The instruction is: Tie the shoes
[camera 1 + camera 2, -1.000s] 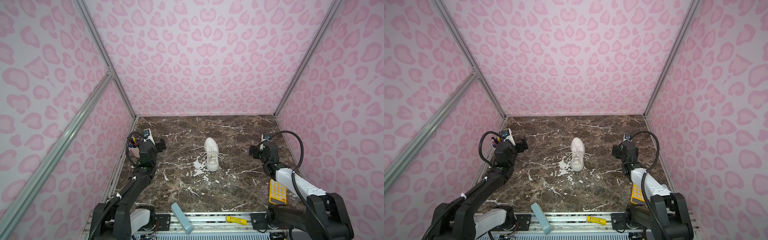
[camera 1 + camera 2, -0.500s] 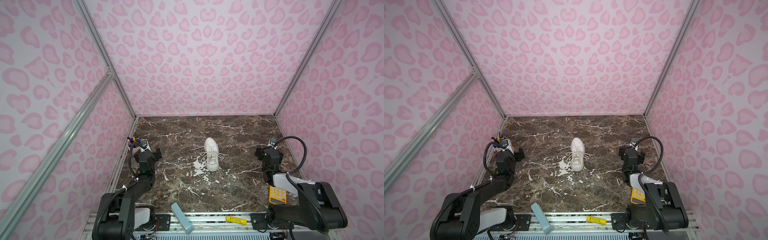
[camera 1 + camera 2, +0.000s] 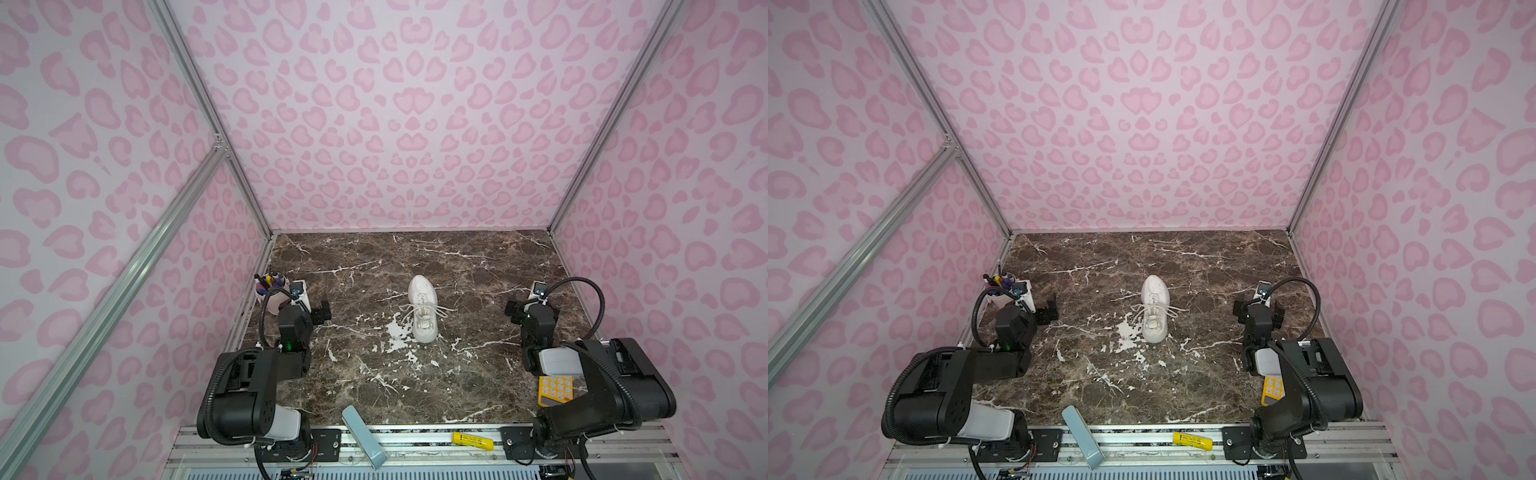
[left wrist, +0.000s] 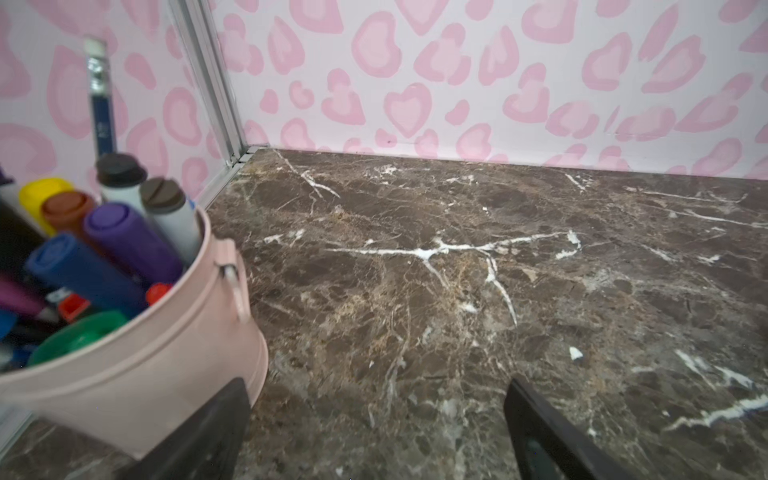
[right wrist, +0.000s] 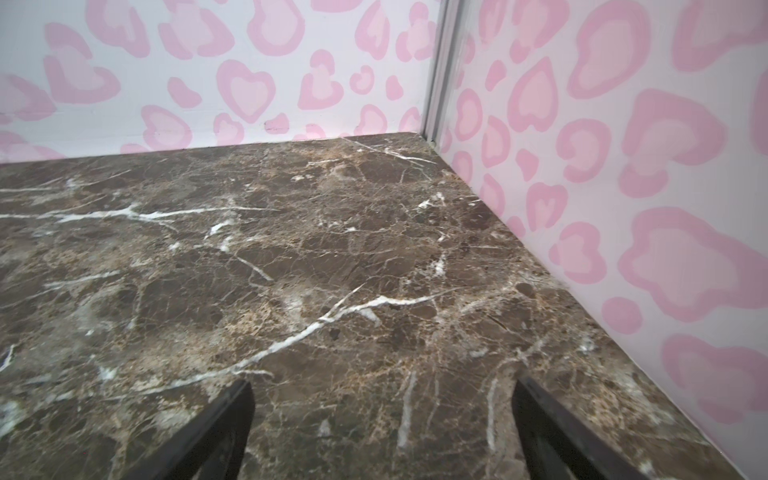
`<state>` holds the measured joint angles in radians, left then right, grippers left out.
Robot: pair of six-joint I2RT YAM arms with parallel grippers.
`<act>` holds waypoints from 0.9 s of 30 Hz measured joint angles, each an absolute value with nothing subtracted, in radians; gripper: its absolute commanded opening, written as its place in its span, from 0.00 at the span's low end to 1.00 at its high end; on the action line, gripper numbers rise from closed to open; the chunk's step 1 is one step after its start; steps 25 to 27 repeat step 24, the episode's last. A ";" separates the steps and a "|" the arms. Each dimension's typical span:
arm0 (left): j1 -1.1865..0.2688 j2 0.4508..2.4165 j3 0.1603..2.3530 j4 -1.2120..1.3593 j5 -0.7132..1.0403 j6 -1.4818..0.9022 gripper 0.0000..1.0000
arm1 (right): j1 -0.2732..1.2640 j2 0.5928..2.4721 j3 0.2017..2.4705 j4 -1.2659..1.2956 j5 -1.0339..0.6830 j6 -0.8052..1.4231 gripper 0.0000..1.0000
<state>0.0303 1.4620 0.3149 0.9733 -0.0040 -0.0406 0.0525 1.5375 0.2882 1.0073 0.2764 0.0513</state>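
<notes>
While left end effector (image 4: 376, 384) and right end effector (image 5: 384, 384) gape empty, chunky white sneaker (image 3: 423, 307), laces (image 3: 442, 309) splayed sideways.

The white shoe (image 3: 423, 291) stood on its thick sole in the middle of the dark table (image 3: 478, 374), toe at the far end. Its thin laces (image 3: 409, 308) spread to both sides (knot too small to see).

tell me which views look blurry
Left wrist view: the pen cup and markers are soft, too near the lens; the marble table is sharp. Right wrist view: sharp marble, only the right gripper looks soft. Both top views: evenly lit, crisp, the sneaker bright white, low on detail.
</notes>
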 measured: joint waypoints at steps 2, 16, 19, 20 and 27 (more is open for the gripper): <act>0.033 1.462 0.329 0.970 0.001 -0.041 0.97 | 0.057 1.548 0.313 0.998 0.258 0.037 0.98; 0.035 1.466 0.332 0.936 0.001 -0.042 0.97 | 0.039 1.537 0.351 0.937 0.191 0.031 0.98; 0.035 1.470 0.337 0.929 0.001 -0.042 0.97 | 0.039 1.537 0.351 0.937 0.191 0.031 0.98; 0.035 1.472 0.339 0.928 0.001 -0.042 0.97 | 0.039 1.537 0.351 0.937 0.191 0.031 0.98; 0.034 1.473 0.342 0.918 0.001 -0.042 0.97 | 0.039 1.537 0.351 0.937 0.191 0.031 0.98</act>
